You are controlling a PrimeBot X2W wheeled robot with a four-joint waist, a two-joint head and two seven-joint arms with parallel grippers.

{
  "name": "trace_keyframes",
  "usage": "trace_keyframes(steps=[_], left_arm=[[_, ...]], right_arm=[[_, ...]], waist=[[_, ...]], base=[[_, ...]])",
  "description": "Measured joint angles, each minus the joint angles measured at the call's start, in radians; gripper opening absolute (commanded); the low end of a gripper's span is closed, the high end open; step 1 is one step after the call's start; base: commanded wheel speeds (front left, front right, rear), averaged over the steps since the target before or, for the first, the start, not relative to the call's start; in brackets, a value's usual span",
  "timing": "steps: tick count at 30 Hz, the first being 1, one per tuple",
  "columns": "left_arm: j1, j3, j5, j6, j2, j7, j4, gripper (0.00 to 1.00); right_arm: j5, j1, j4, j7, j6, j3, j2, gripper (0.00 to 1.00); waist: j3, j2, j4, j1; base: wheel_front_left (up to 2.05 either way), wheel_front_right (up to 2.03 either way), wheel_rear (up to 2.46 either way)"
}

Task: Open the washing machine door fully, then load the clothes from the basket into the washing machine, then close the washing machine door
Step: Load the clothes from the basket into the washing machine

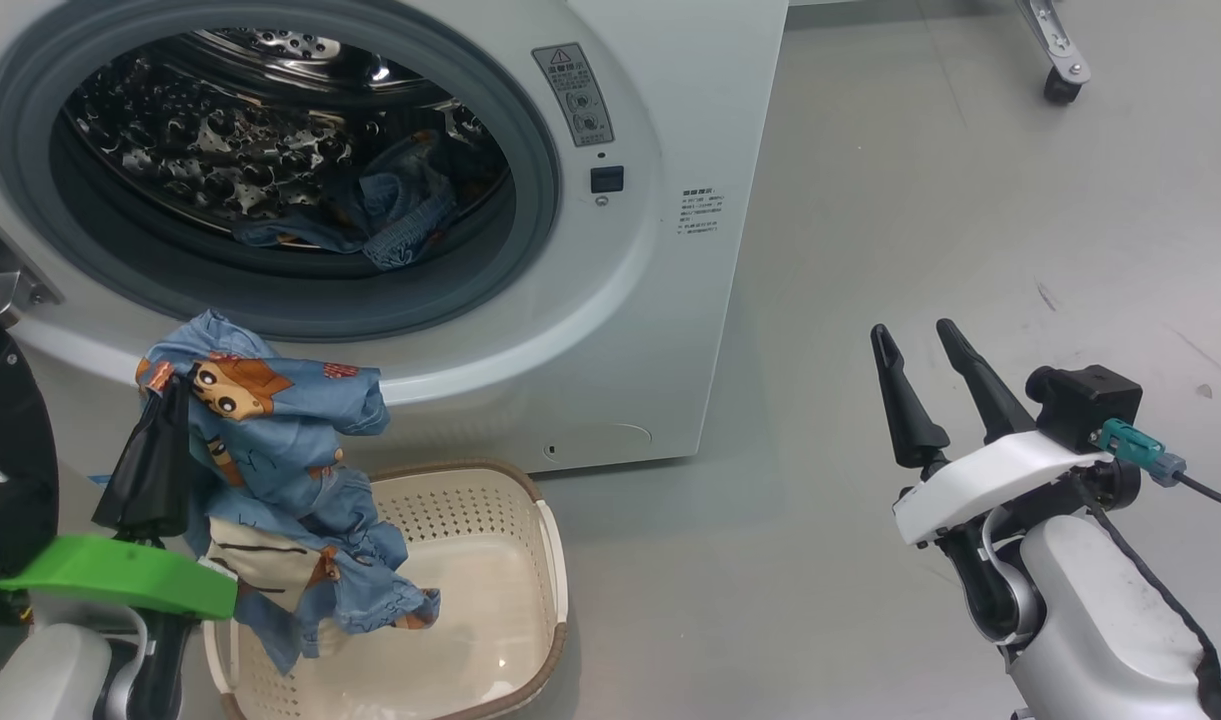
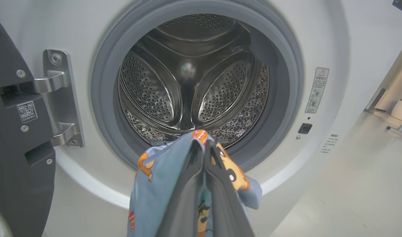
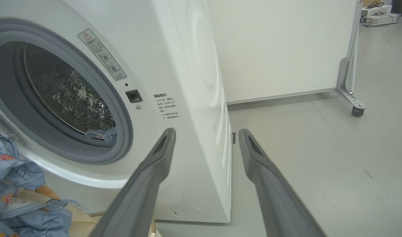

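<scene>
White washer [image 1: 670, 300] fills upper left of frame, door [image 1: 10, 450] swung open at left edge. Blue garment [image 1: 390, 215] lies in drum [image 1: 190, 130]. Cartoon-print garment [image 1: 270, 440] hangs crumpled over cream basket [image 1: 555, 560], bottom centre-left.

The grey floor [image 1: 870, 250] carried the washer [image 1: 660, 330]; the basket [image 1: 556, 560] sat just in front of it, a castor [image 1: 1062, 88] well apart.

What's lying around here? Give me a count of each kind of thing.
washing machine: 1
laundry basket: 1
clothes bundles: 2, the drum bundle and the held bundle hanging over the basket
grippers: 2, left gripper shut on the held bundle, right gripper open
total: 6
</scene>
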Motion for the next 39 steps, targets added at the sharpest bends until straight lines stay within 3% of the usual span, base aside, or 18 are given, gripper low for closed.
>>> trace_keyframes(steps=[22, 39], left_arm=[[0.048, 0.050, 0.121, 0.017, -0.013, -0.002, -0.170, 0.00], [-0.177, 0.067, 0.159, 0.014, 0.026, 0.046, -0.156, 0.00]], right_arm=[[0.003, 0.015, -0.020, 0.000, 0.000, 0.022, -0.011, 1.00], [0.010, 0.007, -0.046, 0.000, 0.000, 0.045, 0.024, 1.00]], waist=[[0.004, 0.0000, -0.005, 0.0000], [0.106, 0.0000, -0.062, 0.0000]], base=[[0.00, 0.00, 0.00], [0.00, 0.00, 0.00]])
